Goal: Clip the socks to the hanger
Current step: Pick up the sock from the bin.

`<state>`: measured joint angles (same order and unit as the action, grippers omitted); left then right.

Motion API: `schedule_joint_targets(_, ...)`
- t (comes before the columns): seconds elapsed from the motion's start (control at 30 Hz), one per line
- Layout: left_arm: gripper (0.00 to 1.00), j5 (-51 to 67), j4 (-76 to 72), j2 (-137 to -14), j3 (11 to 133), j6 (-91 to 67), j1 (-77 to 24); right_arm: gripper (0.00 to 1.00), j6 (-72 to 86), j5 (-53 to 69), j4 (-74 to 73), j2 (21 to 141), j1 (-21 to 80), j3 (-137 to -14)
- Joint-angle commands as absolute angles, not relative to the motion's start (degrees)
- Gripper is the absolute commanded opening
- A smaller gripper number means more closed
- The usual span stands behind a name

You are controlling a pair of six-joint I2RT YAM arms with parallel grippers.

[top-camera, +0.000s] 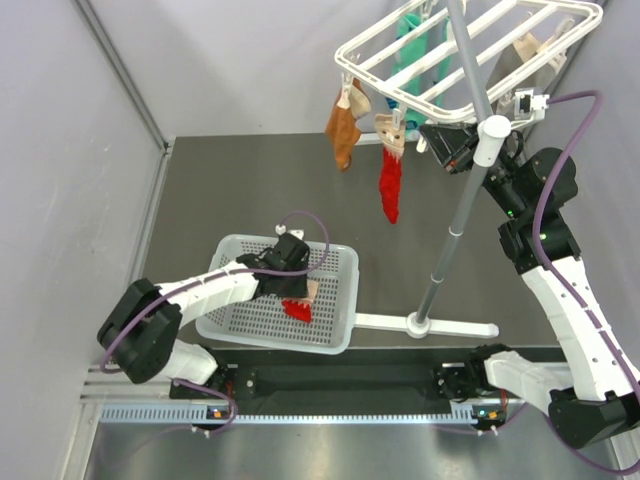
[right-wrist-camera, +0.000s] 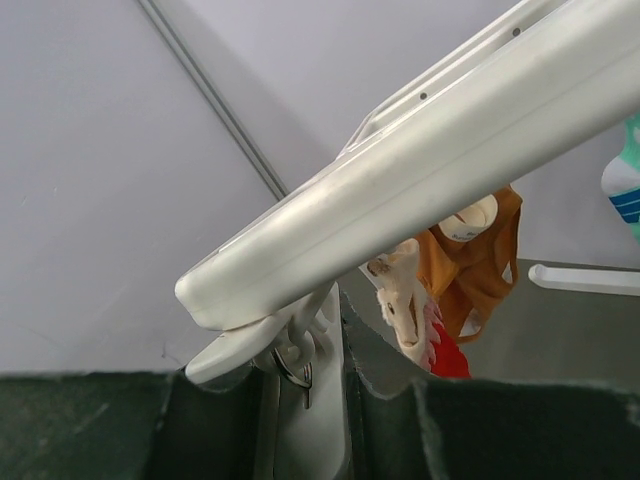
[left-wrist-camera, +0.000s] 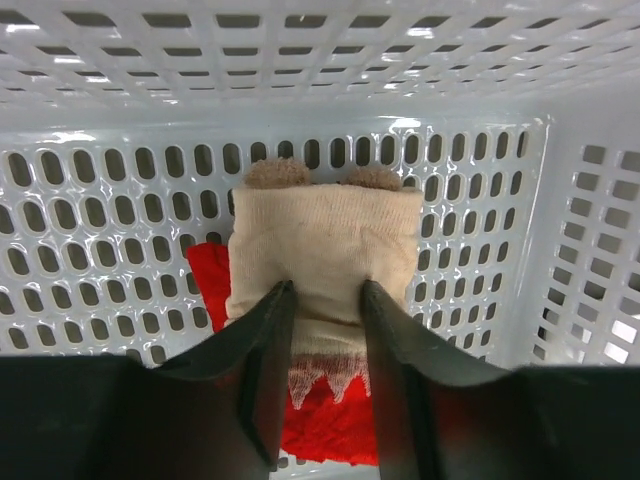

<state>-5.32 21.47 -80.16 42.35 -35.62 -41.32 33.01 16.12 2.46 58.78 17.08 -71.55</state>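
Note:
A red sock with a tan toe [left-wrist-camera: 325,240] lies in the white perforated basket [top-camera: 270,335], and my left gripper [left-wrist-camera: 322,290] is closing on its tan end. In the top view that gripper [top-camera: 298,290] reaches down into the basket. The white hanger [top-camera: 470,40] stands on its grey pole [top-camera: 455,220] at the back right. Another red sock [top-camera: 390,190] and a mint-green sock [top-camera: 420,45] hang from it. My right gripper [top-camera: 445,140] sits under the frame's near edge, shut on a dangling white clip [right-wrist-camera: 310,430] below the frame bar [right-wrist-camera: 420,170].
An orange-brown sock [top-camera: 343,135] hangs beside the red one, and a beige sock [top-camera: 535,45] hangs at the far right. The pole's white foot [top-camera: 430,323] lies just right of the basket. Grey walls close in the left side and the back.

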Motion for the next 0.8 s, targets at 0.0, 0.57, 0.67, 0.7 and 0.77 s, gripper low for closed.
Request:
schedule_joint_targets(0.0,0.33,-5.3,18.1,-80.9,41.7,-34.2,-41.2,0.0,31.9,16.0,1.6,58.9,17.6,-71.8)
schedule_joint_targets(0.57,0.0,15.6,0.5,-53.9,39.1,-27.0,-41.3,0.0,32.2,16.6,1.8,58.7,17.6,-72.0)
schedule_joint_targets(0.67,0.0,26.2,-10.4,-54.3,40.0,-27.2,-41.3,0.0,33.1,17.2,2.2,58.8,17.6,-72.0)
schedule_joint_targets(0.7,0.0,29.0,-12.3,-56.6,42.2,-27.8,-41.4,0.0,33.4,17.6,2.3,58.8,17.5,-72.1)
schedule_joint_targets(0.77,0.0,36.4,-19.3,-59.7,44.6,-30.1,-41.6,0.0,33.7,17.8,2.3,59.0,17.6,-72.2)
